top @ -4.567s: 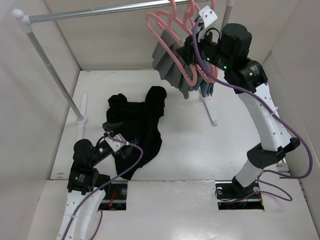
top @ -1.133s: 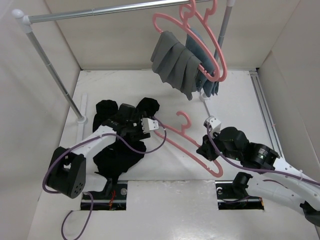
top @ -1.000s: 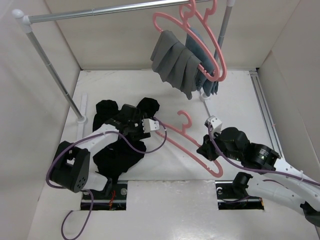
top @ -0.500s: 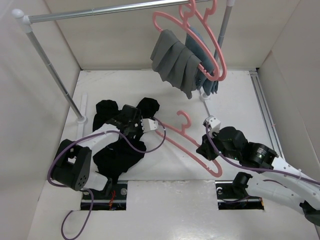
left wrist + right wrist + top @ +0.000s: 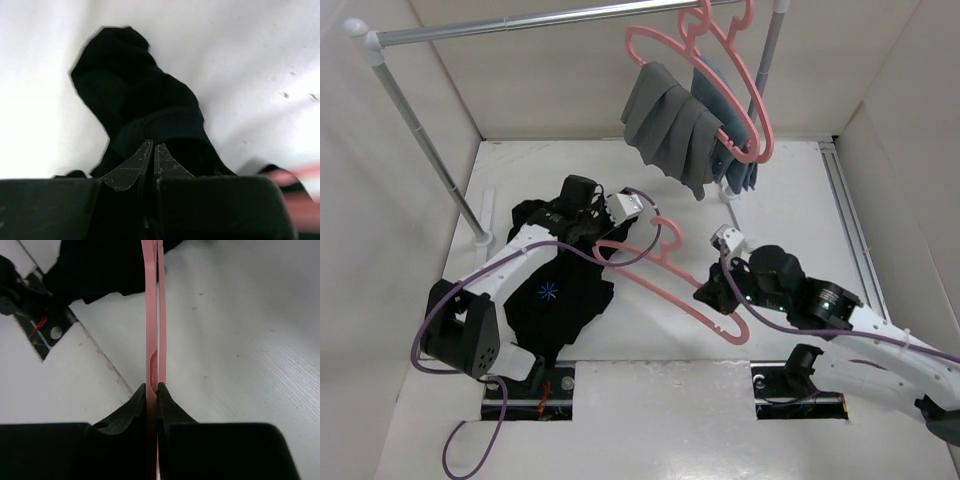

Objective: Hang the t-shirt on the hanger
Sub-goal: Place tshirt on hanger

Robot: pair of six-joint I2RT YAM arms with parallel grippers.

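Note:
The black t-shirt (image 5: 555,300) lies crumpled on the left of the white table, with a small blue print showing. My left gripper (image 5: 565,212) is at its far edge, shut on a fold of the fabric. In the left wrist view the jaws (image 5: 152,145) are pressed together with the t-shirt (image 5: 135,95) bunched just past the tips. My right gripper (image 5: 705,295) is shut on the upper bar of the pink hanger (image 5: 650,285), whose hook points away from me and whose left end reaches over the shirt. In the right wrist view the hanger (image 5: 152,315) runs straight out from the pinched jaws (image 5: 152,386).
A metal clothes rail (image 5: 520,20) crosses the back on a slanted post (image 5: 430,140). Two more pink hangers hang from it, with a grey garment (image 5: 670,115) and a blue-grey one (image 5: 732,172). The rack's foot (image 5: 735,215) stands just beyond the held hanger. White walls close in both sides.
My left gripper has shut on the t-shirt and pulled it up and away from me, uncovering the blue print. The right arm has carried the hanger leftward, toward the shirt.

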